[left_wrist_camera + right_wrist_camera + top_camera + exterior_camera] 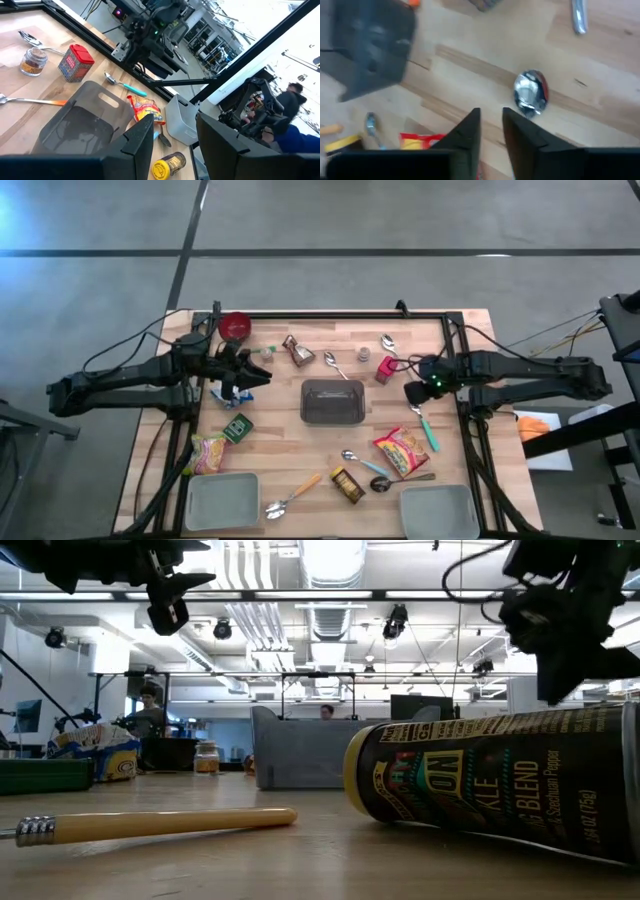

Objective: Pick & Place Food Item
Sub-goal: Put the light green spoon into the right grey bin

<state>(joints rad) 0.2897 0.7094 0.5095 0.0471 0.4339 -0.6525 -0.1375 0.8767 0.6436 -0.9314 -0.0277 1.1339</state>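
The red-and-yellow crinkled noodle packet (400,450) lies flat on the near right of the wooden table (280,442), right of the metal spoons, and looks the likeliest food item. It should be light, soft and slippery, crackling and sagging when lifted. A pinch across one sealed edge looks safer than a grip on the puffed middle. The teal-handled spoon (428,430) lies just beyond it. The right gripper (414,392) hovers farther off, fingers narrowly parted and empty. The left gripper (258,375) waits at far left, parted and empty.
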